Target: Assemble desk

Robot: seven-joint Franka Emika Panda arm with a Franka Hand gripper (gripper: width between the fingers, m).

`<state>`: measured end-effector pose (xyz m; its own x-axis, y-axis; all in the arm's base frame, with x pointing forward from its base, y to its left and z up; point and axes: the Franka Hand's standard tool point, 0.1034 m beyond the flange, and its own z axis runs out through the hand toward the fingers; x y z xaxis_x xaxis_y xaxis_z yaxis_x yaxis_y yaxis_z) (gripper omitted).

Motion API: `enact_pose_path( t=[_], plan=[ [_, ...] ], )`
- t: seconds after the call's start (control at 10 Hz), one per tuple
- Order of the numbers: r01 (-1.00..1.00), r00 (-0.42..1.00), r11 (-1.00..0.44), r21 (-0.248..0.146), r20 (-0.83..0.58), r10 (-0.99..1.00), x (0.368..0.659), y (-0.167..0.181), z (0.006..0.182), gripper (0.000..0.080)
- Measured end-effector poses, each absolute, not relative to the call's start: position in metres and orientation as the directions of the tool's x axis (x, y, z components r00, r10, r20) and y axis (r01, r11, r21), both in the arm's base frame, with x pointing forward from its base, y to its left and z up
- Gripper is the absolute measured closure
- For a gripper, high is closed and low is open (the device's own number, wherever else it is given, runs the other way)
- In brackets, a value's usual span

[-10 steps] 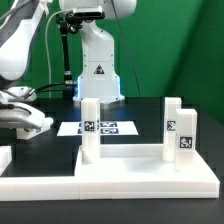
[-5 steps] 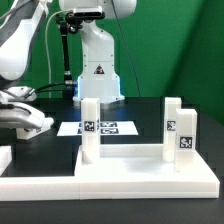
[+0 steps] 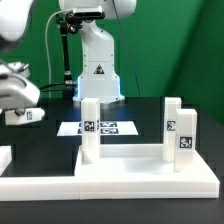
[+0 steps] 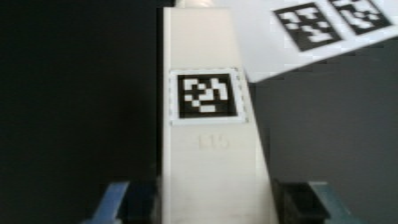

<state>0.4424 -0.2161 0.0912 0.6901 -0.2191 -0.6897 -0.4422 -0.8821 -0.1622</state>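
My gripper [image 3: 20, 112] hangs above the table at the exterior view's left, shut on a white square desk leg [image 3: 28, 115] with a black-and-white tag. In the wrist view that leg [image 4: 210, 110] runs lengthwise between the two blue fingertips [image 4: 118, 200], tag facing the camera, and my gripper [image 4: 214, 205] holds its near end. The white desk top [image 3: 125, 153] lies flat at the front. Three legs stand upright on it: one at the left [image 3: 90, 125] and two at the right [image 3: 186, 135], [image 3: 172, 115].
The marker board [image 3: 97, 128] lies flat behind the desk top and shows at a corner of the wrist view [image 4: 329, 22]. A long white border bar [image 3: 140, 182] runs along the front, with another white piece [image 3: 5, 158] at the left. The robot base [image 3: 97, 60] stands behind.
My gripper has risen from the table at the exterior view's left, carrying the tagged leg up with it. The desk top and its three standing legs have stayed put.
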Motion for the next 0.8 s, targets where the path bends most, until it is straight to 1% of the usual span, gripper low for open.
enact_pose_path(
  t=[0.1,0.2,0.3,0.4,0.5,0.6,0.7,0.8],
  plan=[
    [-0.441,0.71,-0.882,-0.17,-0.667,-0.227,0.447,-0.207,0.103,0.0508],
    [-0.466,0.731,-0.87,-0.16,-0.623,-0.277,0.437,-0.209,0.089,0.0508],
    [-0.467,0.754,-0.87,-0.156,-0.584,-0.3,0.433,-0.21,0.088,0.0508],
    [-0.458,0.782,-0.876,-0.153,-0.539,-0.315,0.438,-0.212,0.09,0.0508],
    [-0.449,0.81,-0.882,-0.142,-0.482,-0.335,0.445,-0.211,0.092,0.0508],
    [-0.435,0.833,-0.89,-0.135,-0.436,-0.341,0.467,-0.196,0.113,0.0508],
    [-0.41,0.87,-0.902,-0.134,-0.355,-0.342,0.499,-0.176,0.139,0.0508],
    [-0.385,0.892,-0.913,-0.137,-0.308,-0.33,0.522,-0.162,0.165,0.0508]
  ],
)
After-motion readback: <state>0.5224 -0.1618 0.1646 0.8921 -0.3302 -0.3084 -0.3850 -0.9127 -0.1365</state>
